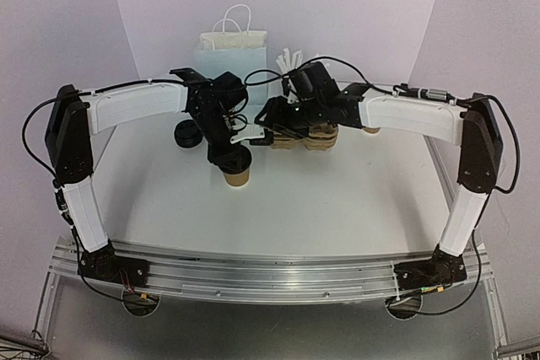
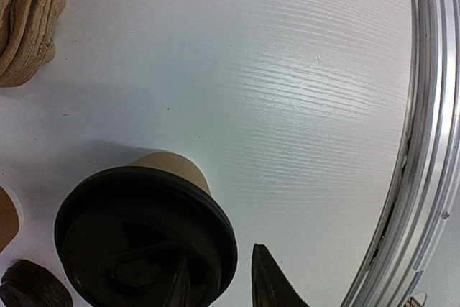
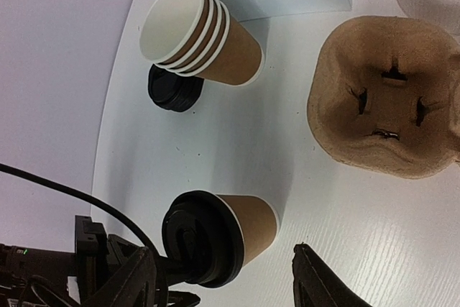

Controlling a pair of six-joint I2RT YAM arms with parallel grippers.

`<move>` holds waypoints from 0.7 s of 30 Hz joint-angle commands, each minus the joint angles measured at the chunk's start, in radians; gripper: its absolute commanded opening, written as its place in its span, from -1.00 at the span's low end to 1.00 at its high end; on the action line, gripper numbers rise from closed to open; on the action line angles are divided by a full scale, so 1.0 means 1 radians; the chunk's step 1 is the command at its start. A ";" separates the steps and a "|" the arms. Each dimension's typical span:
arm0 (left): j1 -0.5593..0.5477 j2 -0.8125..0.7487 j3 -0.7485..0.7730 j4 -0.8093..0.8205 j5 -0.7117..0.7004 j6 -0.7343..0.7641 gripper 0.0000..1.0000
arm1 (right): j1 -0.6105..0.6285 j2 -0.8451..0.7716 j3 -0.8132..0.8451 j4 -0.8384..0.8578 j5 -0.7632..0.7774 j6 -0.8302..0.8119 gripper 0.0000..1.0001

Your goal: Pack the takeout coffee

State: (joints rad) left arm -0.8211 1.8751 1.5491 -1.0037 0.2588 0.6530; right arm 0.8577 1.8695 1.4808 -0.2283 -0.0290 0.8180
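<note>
Black lid (image 2: 144, 239) on brown cup (image 2: 176, 167) beneath left gripper (image 2: 221, 264), jaws slightly apart; right gripper (image 3: 224, 264) wide, empty

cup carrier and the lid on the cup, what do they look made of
cup carrier: probably moulded paper pulp; matte tan, rough fibrous surface, soft rounded edges.
lid: likely plastic; black with a faint sheen, crisp moulded rim and ridges.

One lidded cup (image 3: 241, 229), one paper bag (image 1: 233, 56)
</note>
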 commanded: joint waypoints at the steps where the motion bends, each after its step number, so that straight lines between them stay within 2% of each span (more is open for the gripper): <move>1: 0.005 -0.009 0.077 -0.027 0.011 -0.003 -0.35 | 0.010 0.018 0.046 0.006 -0.035 -0.006 0.21; 13: 0.006 -0.026 0.156 -0.097 0.034 0.024 -0.19 | 0.008 0.006 0.047 0.009 0.001 0.011 0.15; 16: 0.006 -0.072 0.108 -0.095 0.036 0.086 -0.17 | 0.003 -0.010 0.059 0.018 0.007 0.022 0.14; 21: 0.029 -0.223 -0.069 -0.041 0.022 0.269 -0.08 | -0.004 -0.023 0.105 0.023 0.001 0.023 0.14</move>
State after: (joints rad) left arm -0.8153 1.8214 1.5804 -1.0850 0.2687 0.7472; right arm 0.8536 1.8709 1.5136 -0.2096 -0.0274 0.8326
